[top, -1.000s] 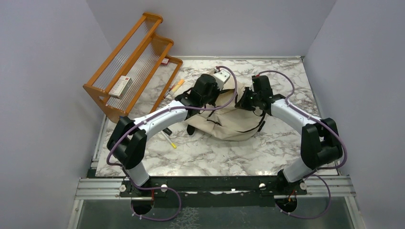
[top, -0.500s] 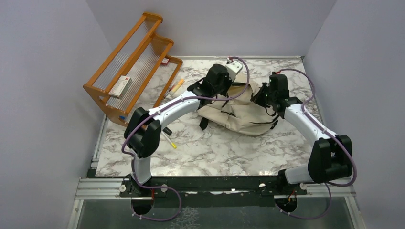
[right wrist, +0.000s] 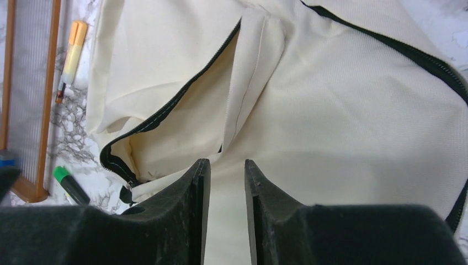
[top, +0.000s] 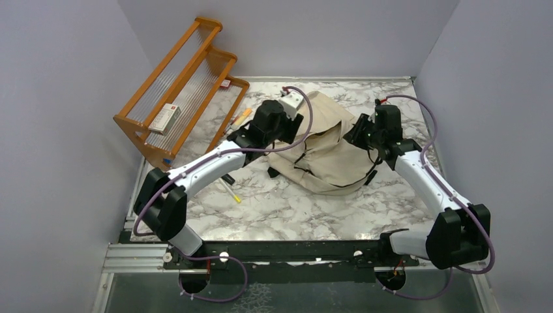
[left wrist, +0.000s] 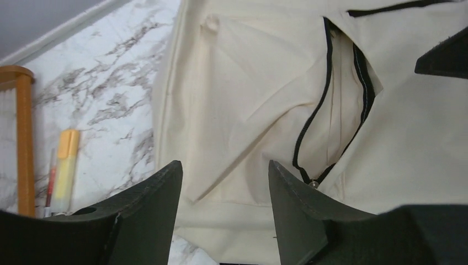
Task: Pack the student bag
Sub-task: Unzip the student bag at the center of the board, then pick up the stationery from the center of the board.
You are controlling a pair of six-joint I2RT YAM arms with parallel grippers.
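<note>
Student bag: cream canvas, slumped mid-counter toward the far edge, black zipper gaping.
Left hand: released, fingers wide apart over the bag's left side.
Right hand: released, fingers narrowly parted over the bag's right side.
Far-left corner: wooden rack, yellow highlighter lying beside it.

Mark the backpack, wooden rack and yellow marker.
backpack [top: 326, 156], top view, front panel.
wooden rack [top: 136, 138], top view, near end frame.
yellow marker [left wrist: 67, 165], left wrist view, barrel.
</note>
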